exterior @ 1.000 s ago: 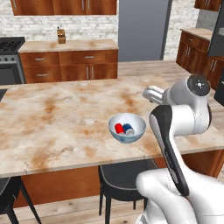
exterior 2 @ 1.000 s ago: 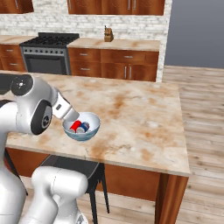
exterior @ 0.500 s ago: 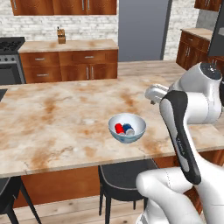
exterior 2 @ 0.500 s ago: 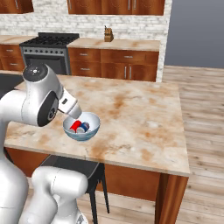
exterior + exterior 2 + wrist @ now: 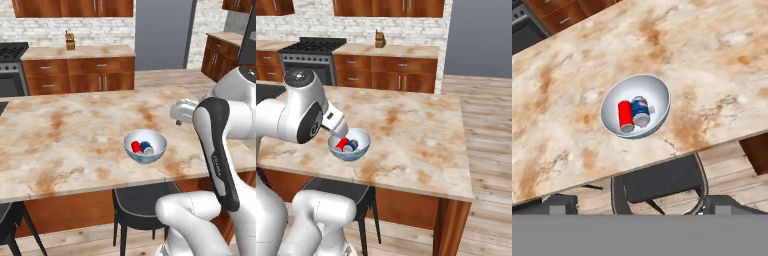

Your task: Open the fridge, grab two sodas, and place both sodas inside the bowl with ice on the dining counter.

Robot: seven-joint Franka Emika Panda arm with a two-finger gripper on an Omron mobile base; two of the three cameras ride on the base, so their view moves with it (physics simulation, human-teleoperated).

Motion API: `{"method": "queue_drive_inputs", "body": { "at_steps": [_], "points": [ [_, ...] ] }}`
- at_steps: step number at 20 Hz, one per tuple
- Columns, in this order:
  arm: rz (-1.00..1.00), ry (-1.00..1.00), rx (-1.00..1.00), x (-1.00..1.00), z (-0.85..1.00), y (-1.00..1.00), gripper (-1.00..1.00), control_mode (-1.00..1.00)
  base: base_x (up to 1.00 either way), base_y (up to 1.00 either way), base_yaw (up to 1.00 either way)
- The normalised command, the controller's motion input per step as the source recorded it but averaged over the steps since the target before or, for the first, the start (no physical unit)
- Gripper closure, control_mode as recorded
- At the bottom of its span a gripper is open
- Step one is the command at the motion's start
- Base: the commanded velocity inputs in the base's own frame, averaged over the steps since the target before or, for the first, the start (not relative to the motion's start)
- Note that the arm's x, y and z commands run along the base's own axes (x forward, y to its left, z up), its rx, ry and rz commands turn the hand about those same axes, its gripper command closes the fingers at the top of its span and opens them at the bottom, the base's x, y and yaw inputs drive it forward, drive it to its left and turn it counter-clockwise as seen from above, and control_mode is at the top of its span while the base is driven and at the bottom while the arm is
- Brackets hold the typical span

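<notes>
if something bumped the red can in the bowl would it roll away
Probably not far. The red can lies on its side, so it may rock, but the bowl curves up around it and the blue can lies beside it. Likely light, smooth and slippery.

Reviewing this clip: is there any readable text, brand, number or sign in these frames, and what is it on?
No text can be read for certain.
Arm link: small grey lettering runs down the dark strip, too blurred to read.
Blue can in the bowl: red, white and blue markings, no legible brand.
Red can: plain, no lettering visible.
</notes>
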Motion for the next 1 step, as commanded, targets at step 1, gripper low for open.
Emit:
{"method": "queue_drive_inputs", "body": {
  "at_steps": [1],
  "points": [
    [0.03,0.0,-0.02,-0.36,-0.14,0.06,-1.0,-1.0,0.0,0.0,0.0]
  ]
}}
